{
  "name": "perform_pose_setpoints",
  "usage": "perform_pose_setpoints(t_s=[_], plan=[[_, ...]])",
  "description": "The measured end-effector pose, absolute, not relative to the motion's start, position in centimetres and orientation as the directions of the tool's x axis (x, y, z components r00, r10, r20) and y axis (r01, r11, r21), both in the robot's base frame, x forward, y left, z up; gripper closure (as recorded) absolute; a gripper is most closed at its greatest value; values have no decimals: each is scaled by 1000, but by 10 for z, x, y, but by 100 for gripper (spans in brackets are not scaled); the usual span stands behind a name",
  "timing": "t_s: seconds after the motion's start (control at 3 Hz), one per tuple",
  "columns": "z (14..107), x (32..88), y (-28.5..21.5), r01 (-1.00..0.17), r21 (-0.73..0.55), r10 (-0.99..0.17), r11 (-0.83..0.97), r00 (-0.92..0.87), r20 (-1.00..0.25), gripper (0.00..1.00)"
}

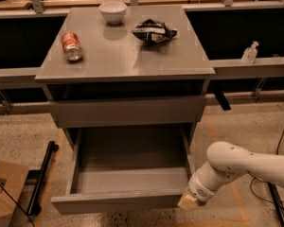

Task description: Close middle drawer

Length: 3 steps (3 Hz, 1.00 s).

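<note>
The middle drawer (128, 174) is pulled far out of the grey cabinet (128, 60). It is a long shallow grey box with thin side walls, empty inside, and its low flat front panel (118, 202) faces me. Above it sits the drawer with the taller front panel (128, 110), almost flush with the cabinet. My gripper (189, 202), on the end of the white arm (236, 167), is at the right end of the middle drawer's front panel, touching or nearly touching its corner.
On the cabinet top lie a red soda can (71, 46), a white bowl (112, 11) and a dark snack bag (154, 30). A cardboard box (4, 188) and a black bar (42, 178) are on the floor at left. A sanitizer bottle (249, 53) stands on the right ledge.
</note>
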<state>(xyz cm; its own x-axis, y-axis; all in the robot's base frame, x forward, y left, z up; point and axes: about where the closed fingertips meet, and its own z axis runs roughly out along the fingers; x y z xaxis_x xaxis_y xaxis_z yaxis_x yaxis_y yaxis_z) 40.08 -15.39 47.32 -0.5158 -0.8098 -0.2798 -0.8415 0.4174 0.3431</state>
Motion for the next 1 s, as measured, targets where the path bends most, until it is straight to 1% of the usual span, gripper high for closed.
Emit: perform_pose_setpoints(t_s=[0.33,0.67,1.0], plan=[[416,412,-150,-807,387,-785,446,-561,-264,100],[416,412,-150,-807,387,-785,446,-561,-264,100],[407,414,-151,-783,420,-762,459,-590,-267,100]])
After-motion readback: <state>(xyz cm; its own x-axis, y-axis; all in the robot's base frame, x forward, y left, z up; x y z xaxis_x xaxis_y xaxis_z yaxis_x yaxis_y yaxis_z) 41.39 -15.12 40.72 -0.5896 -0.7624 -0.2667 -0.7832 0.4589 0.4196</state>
